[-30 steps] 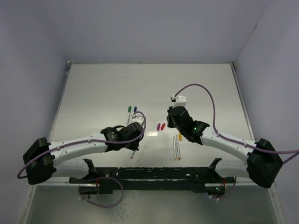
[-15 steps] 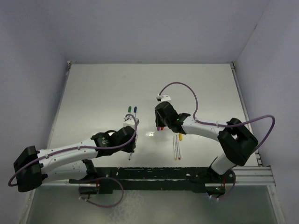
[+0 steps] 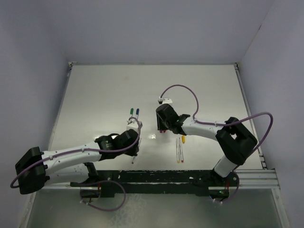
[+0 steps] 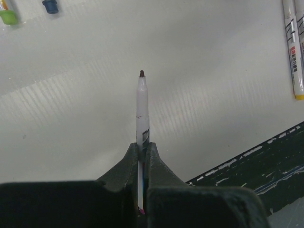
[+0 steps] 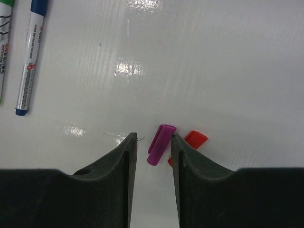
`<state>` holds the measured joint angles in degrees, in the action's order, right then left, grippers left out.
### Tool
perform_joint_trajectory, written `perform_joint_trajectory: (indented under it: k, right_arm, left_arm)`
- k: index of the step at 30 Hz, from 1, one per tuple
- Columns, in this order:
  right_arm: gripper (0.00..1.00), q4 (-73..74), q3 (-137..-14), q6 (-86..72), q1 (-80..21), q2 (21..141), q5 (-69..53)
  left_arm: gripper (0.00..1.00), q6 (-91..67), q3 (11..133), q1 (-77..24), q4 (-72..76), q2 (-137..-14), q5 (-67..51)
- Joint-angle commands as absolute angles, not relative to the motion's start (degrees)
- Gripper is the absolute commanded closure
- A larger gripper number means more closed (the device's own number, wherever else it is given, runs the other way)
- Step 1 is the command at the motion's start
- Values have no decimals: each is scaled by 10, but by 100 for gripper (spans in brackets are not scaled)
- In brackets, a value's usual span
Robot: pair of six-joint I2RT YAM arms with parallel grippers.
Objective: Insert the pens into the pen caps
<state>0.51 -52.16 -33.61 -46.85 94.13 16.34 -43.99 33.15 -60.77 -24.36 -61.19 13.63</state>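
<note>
The left gripper (image 4: 141,147) squeezes a pen (image 4: 141,107), tip poking out front, ready for a cap. The right gripper (image 5: 153,137) is open a little around the magenta cap (image 5: 160,142), so it can grab it.

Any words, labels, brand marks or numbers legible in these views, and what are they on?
Nothing can be read.
Unreadable: black print and a red block on the yellow-ended pen, blurred.
Unreadable: small print with a red mark on the blue pen, too small.
Unreadable: dark print on the held pen in the left claw, partly hidden.
</note>
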Motion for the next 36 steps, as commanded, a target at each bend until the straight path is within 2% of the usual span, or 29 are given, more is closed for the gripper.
perform_joint_trajectory:
  k: [1, 36]
  right_arm:
    - [63, 13, -541, -348, -467, 940, 165]
    - [64, 77, -569, -354, -472, 1015, 181]
  left_arm:
    - [100, -450, 328, -608, -217, -616, 133]
    - [100, -445, 334, -609, -213, -633, 135]
